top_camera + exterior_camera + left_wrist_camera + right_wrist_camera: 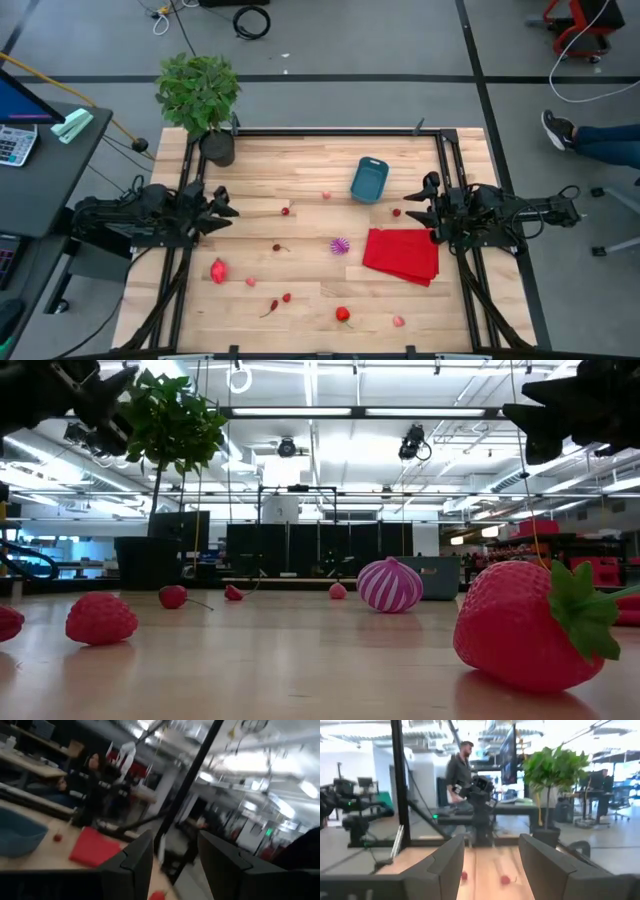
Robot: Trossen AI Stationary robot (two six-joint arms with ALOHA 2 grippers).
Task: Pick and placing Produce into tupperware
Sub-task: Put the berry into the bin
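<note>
The produce lies scattered on the wooden table: a red strawberry (218,270), a spiky purple piece (340,245), another strawberry (343,315) and several small red and pink bits. The blue tupperware (369,179) stands far of centre, with nothing showing in it. My left gripper (225,208) hovers open at the table's left edge and points right. My right gripper (412,208) hovers open at the right side, close to a red bit (396,212). In the low view both arms hang high above the table, at the left and right.
A flat red cloth (402,256) lies near my right gripper, on the near side of the tupperware. A potted plant (205,100) stands at the far left corner. A black frame rail (330,130) borders the table. People show in the room beyond.
</note>
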